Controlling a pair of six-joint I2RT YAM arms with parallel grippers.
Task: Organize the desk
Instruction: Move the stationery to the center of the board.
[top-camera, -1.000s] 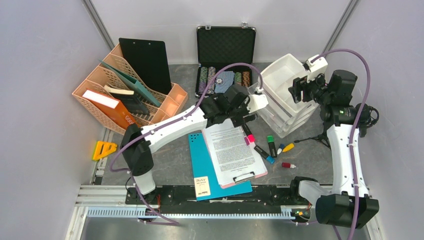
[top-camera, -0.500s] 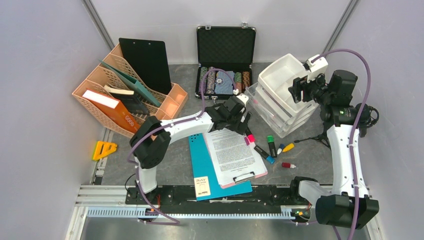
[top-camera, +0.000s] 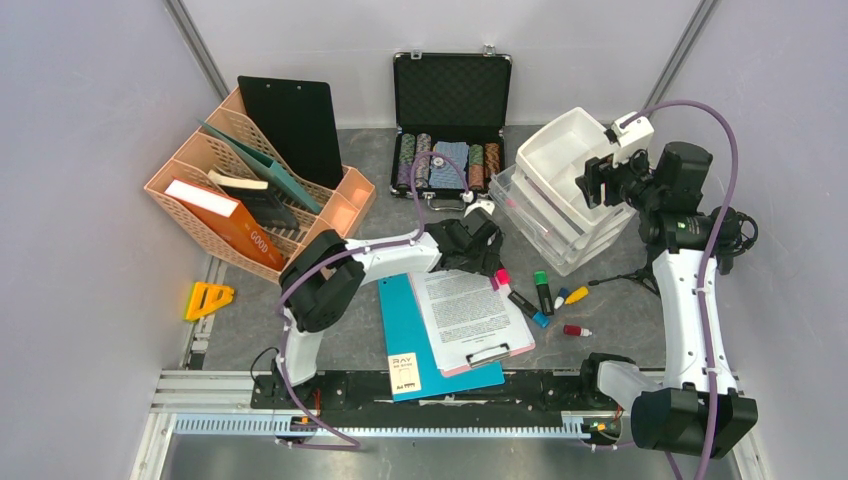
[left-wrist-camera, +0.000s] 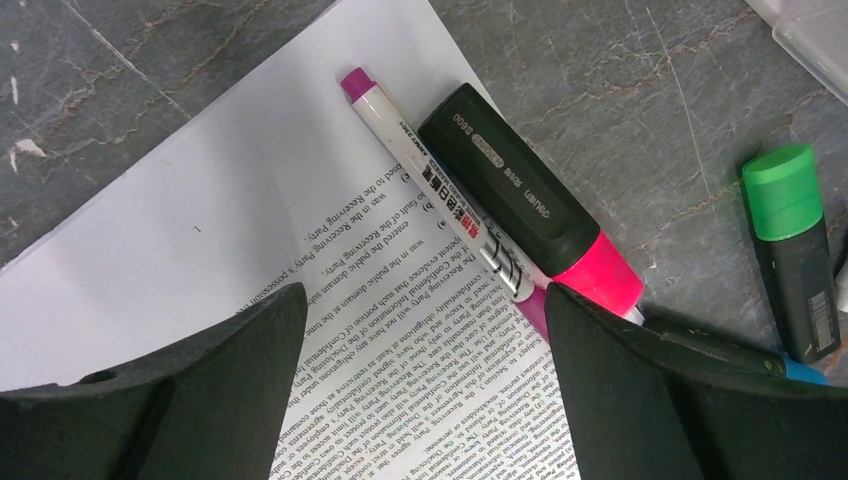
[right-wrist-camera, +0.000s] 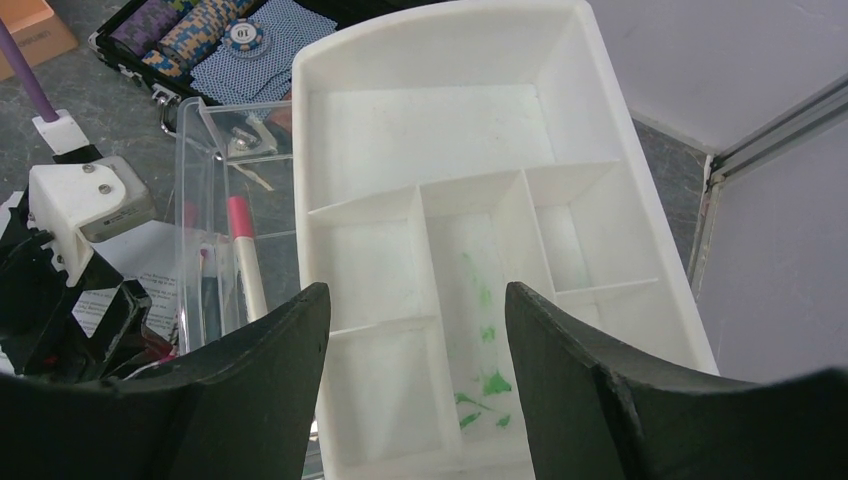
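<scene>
Fingers (left-wrist-camera: 215, 390), left gripper (left-wrist-camera: 422, 300): spread wide, empty, poised over the far corner of the printed sheet (left-wrist-camera: 230, 230). A magenta-capped pen (left-wrist-camera: 440, 200) and a pink highlighter (left-wrist-camera: 530, 205) lie touching, side by side, just beyond the tips.
Fingers (right-wrist-camera: 250, 390), right gripper (right-wrist-camera: 410, 295): parted, nothing clamped, above the near end of the white divided tray (right-wrist-camera: 440, 130), far right.
Desk (top-camera: 245, 325): mottled grey tabletop beneath all items, walled left, far and right.
</scene>
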